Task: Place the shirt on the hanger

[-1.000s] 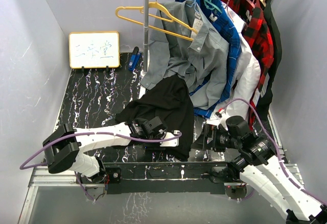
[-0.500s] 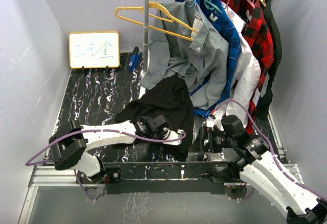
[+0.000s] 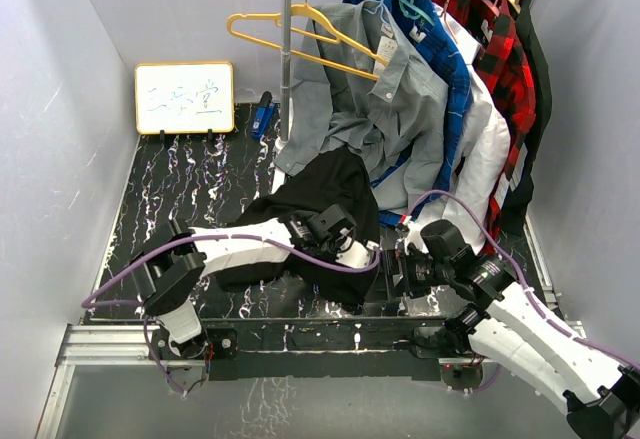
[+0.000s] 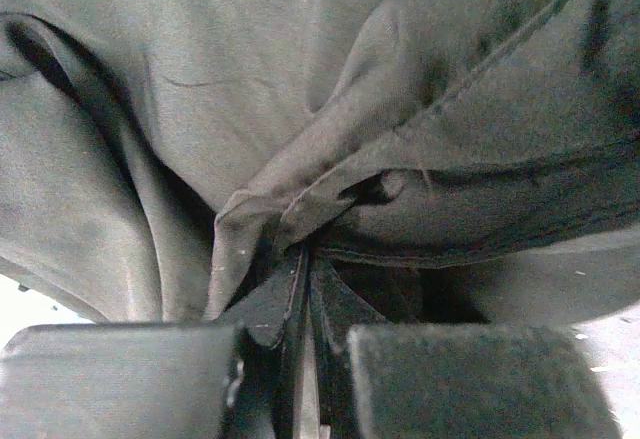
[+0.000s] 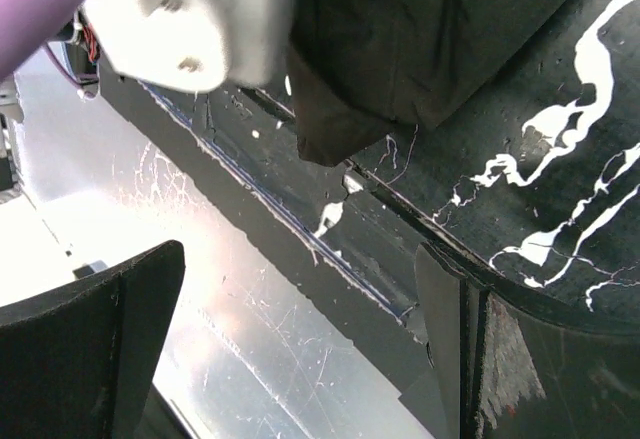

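The left end effector [image 3: 362, 256] was pressed together on a fold of the shirt [image 3: 330, 194], pinching a hemmed edge of the black fabric between its fingertips [image 4: 300, 294]. In its wrist view, the cloth bunched up directly ahead of the fingers and filled nearly everything beyond them. The rest of the shirt lay crumpled on the desk [image 3: 200, 184], spreading behind and to the left of that end effector, with its far end reaching toward the hanging grey shirt [image 3: 400, 99].

The right end effector [image 3: 395, 269] sat just beside the left one, its fingers spread wide (nothing lay between them). Ahead of it and a little above in its own view, a corner of the shirt [image 5: 345, 109] drooped at the desk's [image 5: 560, 159] near edge, apart from both fingers.

The hanger [image 3: 290, 34] hung well beyond both end effectors, at the rack pole [image 3: 286, 69], touching neither of them. A whiteboard [image 3: 184, 97] stood far off to the left end effector's left.
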Controlling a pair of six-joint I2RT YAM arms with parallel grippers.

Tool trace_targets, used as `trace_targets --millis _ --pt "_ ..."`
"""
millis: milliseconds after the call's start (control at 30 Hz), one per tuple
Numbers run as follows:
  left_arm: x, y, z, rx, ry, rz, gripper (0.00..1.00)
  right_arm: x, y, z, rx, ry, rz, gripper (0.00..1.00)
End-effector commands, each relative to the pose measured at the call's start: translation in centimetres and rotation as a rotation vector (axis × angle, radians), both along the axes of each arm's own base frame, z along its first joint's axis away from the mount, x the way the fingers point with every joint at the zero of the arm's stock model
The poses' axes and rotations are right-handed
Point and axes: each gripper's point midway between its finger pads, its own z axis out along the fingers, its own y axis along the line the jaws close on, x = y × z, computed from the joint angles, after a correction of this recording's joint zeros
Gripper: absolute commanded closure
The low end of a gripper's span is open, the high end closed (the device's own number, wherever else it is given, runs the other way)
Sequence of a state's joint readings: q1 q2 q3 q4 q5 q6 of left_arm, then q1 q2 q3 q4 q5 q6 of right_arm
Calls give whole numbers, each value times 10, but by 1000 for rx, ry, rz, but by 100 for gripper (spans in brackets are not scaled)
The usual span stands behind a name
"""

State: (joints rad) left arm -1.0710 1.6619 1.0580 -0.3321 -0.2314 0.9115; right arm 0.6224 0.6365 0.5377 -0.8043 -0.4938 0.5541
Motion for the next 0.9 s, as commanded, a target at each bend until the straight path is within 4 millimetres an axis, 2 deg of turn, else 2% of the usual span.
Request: trace_targets --millis 0,133,267,433,500,600,700,733,800,833,867 --pt "31 -15 17 -25 -62 -16 100 10 5 15 57 -108 -17 2" --pt "41 -16 26 -19 -28 -21 97 11 4 9 79 -103 -69 2" --pt "47 -21 46 -28 12 -40 95 19 4 9 72 -132 -92 2" --pt "49 -25 55 5 101 -39 94 47 5 11 32 -179 -167 2" --pt "51 -25 55 19 137 -29 93 61 5 14 22 -202 -231 2" --pt "55 -21 53 38 194 -7 93 80 7 32 56 -239 -322 2" --pt "67 -16 54 1 253 60 93 89 16 45 103 -272 -330 2" --pt "70 -14 58 -31 295 94 93 90 19 45 107 -270 -319 2" --pt "70 -11 81 -114 399 155 92 87 28 42 104 -256 -272 2" --pt "69 -8 95 -159 436 179 89 85 34 41 106 -252 -239 2" --pt "63 0 100 -172 459 196 85 81 40 39 97 -248 -210 2"
